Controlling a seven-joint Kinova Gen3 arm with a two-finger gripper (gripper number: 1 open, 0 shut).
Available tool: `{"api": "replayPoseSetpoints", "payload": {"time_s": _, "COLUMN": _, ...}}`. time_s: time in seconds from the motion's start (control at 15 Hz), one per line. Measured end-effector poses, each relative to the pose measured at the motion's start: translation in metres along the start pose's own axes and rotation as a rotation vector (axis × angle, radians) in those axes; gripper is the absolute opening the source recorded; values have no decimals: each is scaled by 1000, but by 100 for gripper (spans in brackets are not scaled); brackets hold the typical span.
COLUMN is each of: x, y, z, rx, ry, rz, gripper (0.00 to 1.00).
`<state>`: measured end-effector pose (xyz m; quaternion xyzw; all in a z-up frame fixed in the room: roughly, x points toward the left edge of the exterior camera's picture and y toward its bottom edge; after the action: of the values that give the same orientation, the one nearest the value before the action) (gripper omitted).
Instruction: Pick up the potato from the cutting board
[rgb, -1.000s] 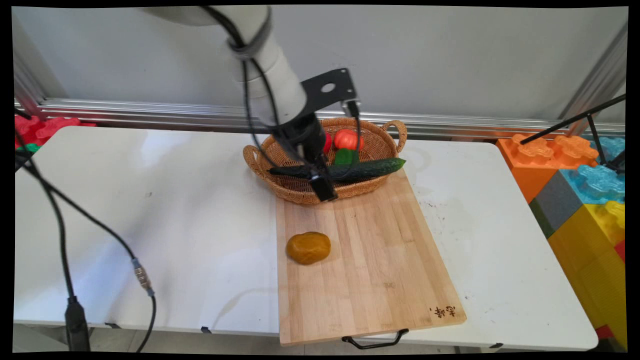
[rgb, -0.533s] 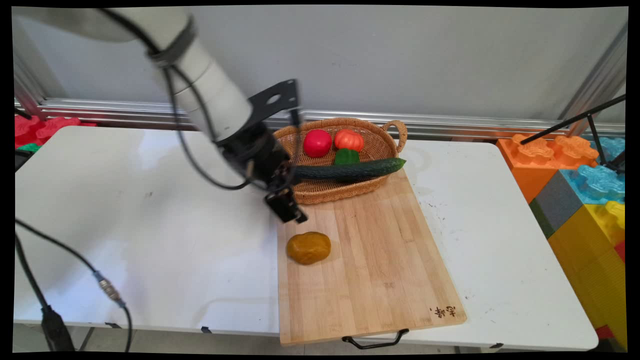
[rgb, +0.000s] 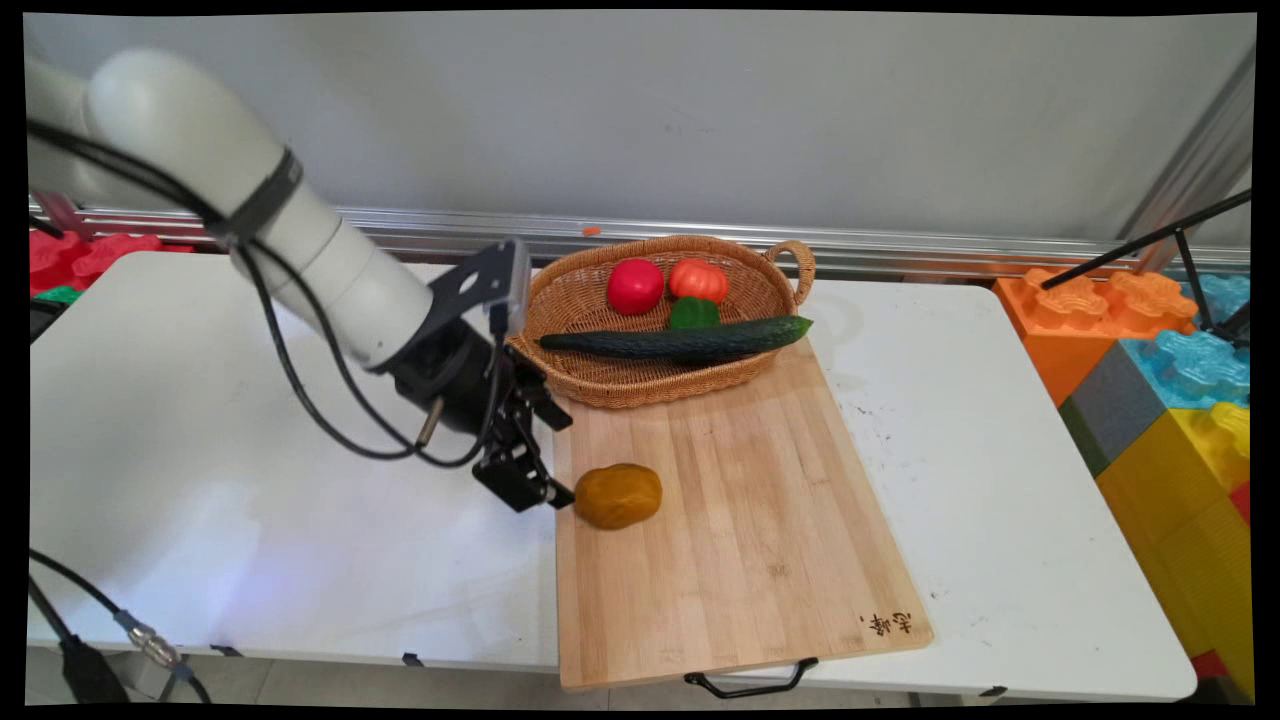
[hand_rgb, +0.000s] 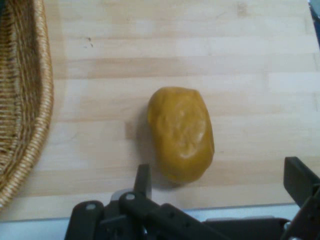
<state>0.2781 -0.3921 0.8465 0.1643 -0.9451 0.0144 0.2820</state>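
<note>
The black two-finger tool (rgb: 548, 455) is hanging low over the left edge of the pale wooden cutting board (rgb: 740, 520), its fingers spread apart and gripping nothing. In the hand view the tool (hand_rgb: 220, 180) is showing one finger (hand_rgb: 144, 181) at lower centre and the other at the lower right edge, with the gap between them facing the mustard-yellow, potato-shaped lump (hand_rgb: 181, 133). That lump (rgb: 617, 495) is lying on the board's left side, just beside the lower fingertip in the main view; whether the two are touching cannot be told. The white arm (rgb: 300, 250) is reaching in from the upper left, with black cables (rgb: 300, 390) looping beneath it.

The cutting board (hand_rgb: 200, 60) is lying lengthwise on the white counter (rgb: 250, 480), a black wire handle (rgb: 750, 682) projecting from its near end and a small dark stamp near its near right corner. At the board's far end an oval woven wicker basket (rgb: 600, 375) with two loop handles is resting partly on the wood; its rim (hand_rgb: 42, 100) is filling the left side of the hand view. Inside the basket a long dark green cucumber (rgb: 680, 342) is lying across, its right tip overhanging the rim. Behind it a red round tomato (rgb: 635, 286), an orange ribbed pumpkin-shaped toy (rgb: 697, 280) and a small green pepper-like piece (rgb: 693, 313) are sitting together. Large coloured plastic building blocks (rgb: 1170, 400) are standing beyond the counter's right end.
</note>
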Motion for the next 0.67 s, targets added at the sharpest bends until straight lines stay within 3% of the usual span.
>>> {"api": "replayPoseSetpoints", "payload": {"time_s": 0.67, "x": -31, "y": 2, "z": 51, "rx": 54, "ry": 77, "rz": -6, "gripper": 100}}
